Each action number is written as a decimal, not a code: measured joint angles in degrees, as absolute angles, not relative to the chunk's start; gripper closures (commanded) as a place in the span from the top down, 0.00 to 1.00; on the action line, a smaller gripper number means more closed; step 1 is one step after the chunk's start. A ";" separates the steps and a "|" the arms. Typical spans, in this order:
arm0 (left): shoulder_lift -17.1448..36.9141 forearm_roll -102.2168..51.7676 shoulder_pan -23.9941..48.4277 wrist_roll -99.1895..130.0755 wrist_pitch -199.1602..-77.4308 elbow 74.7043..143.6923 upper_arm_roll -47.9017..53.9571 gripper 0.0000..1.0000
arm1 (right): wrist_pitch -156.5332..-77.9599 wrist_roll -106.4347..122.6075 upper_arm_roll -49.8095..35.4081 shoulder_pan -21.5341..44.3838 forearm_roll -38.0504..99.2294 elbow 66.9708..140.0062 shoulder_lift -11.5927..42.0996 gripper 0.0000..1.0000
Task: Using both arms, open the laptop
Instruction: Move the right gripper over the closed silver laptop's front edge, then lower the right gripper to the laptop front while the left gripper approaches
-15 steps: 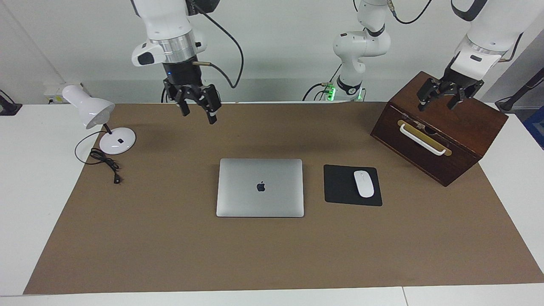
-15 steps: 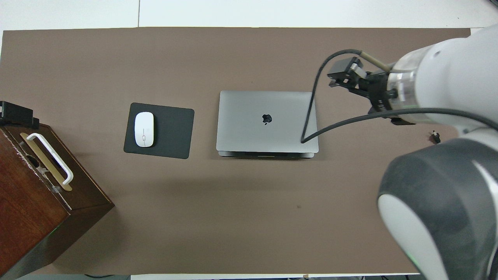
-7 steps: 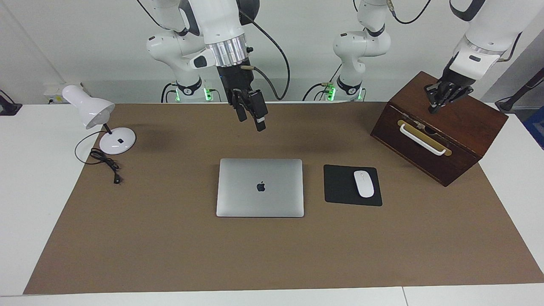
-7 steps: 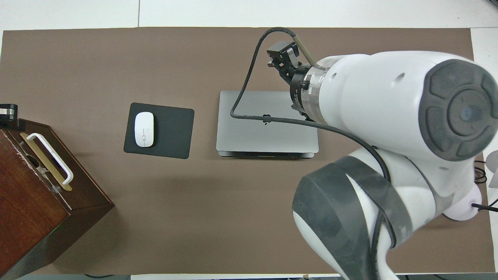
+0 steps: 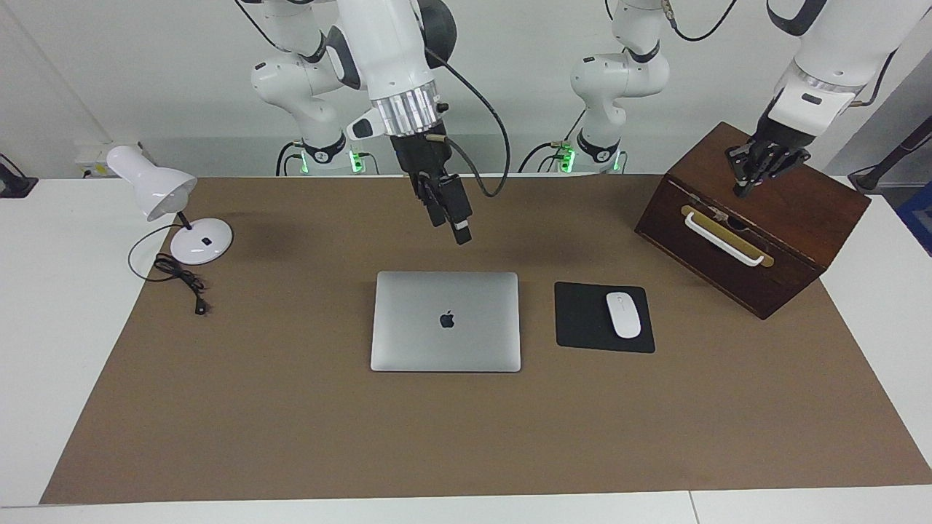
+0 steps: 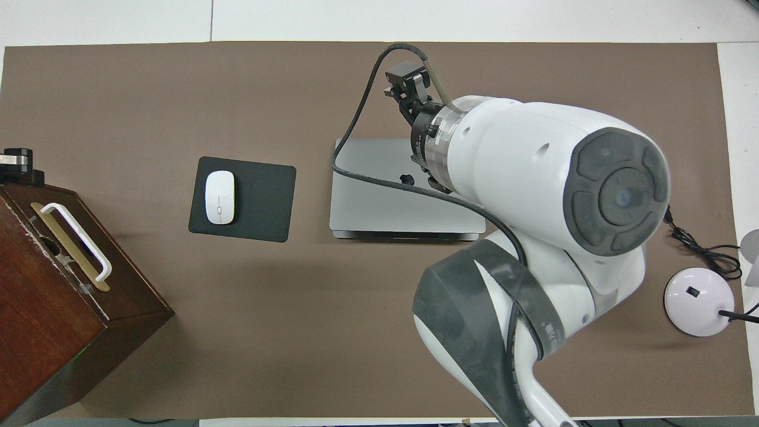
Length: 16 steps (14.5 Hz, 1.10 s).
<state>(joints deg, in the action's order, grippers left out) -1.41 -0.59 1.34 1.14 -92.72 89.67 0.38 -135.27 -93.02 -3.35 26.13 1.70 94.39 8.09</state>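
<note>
My right arm [image 6: 533,196] hides the laptop's [image 6: 367,196] three o'clock part overhead; the wooden box [image 6: 53,308] is cut off at eight o'clock.

2 white arms [image 5: 378,44], silver wrist rings, black cables, black hands.

Closed laptop [image 5: 445,321] flat on brown mat [image 5: 291,422]; right gripper [image 5: 450,215] raised above mat; left gripper [image 5: 750,178], fingertips together, over wooden box [image 5: 757,240].

Silver laptop [image 5: 445,321] (dark logo)
</note>
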 measured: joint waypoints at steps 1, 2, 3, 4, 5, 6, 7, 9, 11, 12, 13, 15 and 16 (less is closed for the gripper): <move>-1.56 -1.19 1.42 1.15 -94.67 90.65 0.59 0.00 | -137.89 -93.26 -3.30 26.12 1.70 95.67 8.31 1.00; -1.88 -1.97 1.62 1.16 -96.94 92.01 0.71 0.00 | -140.86 -93.45 -3.27 26.12 1.70 97.22 8.53 1.00; -2.39 -2.49 2.04 1.16 -99.32 93.65 0.72 0.00 | -143.66 -93.79 -3.26 26.12 1.70 98.80 8.76 1.00; -3.03 -2.79 2.49 1.18 -102.12 95.69 0.75 0.00 | -146.49 -94.04 -3.26 26.12 1.70 100.50 8.97 1.00; -3.77 -3.13 2.97 1.19 -105.00 97.91 0.81 0.00 | -149.09 -94.11 -3.26 26.12 1.70 102.12 9.11 1.00; -4.66 -3.53 3.59 1.19 -108.23 100.51 0.83 0.00 | -151.66 -94.14 -3.25 26.12 1.70 103.72 9.19 1.00; -5.72 -3.80 4.20 1.19 -111.81 103.37 0.85 0.00 | -153.86 -94.15 -3.23 26.11 1.70 105.07 9.28 1.00; -8.06 -4.28 5.28 1.19 -118.46 109.45 0.95 0.00 | -156.41 -94.19 -3.13 25.95 1.70 106.54 9.66 1.00; -10.20 -4.44 6.48 1.07 -122.65 114.60 0.98 0.00 | -157.77 -94.21 -2.87 25.76 1.71 106.92 10.18 1.00; -11.07 -4.44 7.16 0.89 -124.04 116.60 0.97 0.00 | -158.33 -94.22 -2.72 25.71 1.71 106.99 10.55 1.00; -11.88 -4.44 7.87 0.54 -125.38 118.48 1.01 0.00 | -159.09 -94.25 -2.64 25.64 1.73 107.05 10.99 1.00; -13.36 -4.44 9.39 -0.16 -129.43 122.61 1.05 0.00 | -161.27 -94.33 -2.61 25.57 1.96 107.37 12.02 1.00; -13.91 -4.44 10.12 -0.28 -131.54 124.57 1.02 0.00 | -162.55 -94.43 -2.61 25.57 2.04 107.94 12.36 1.00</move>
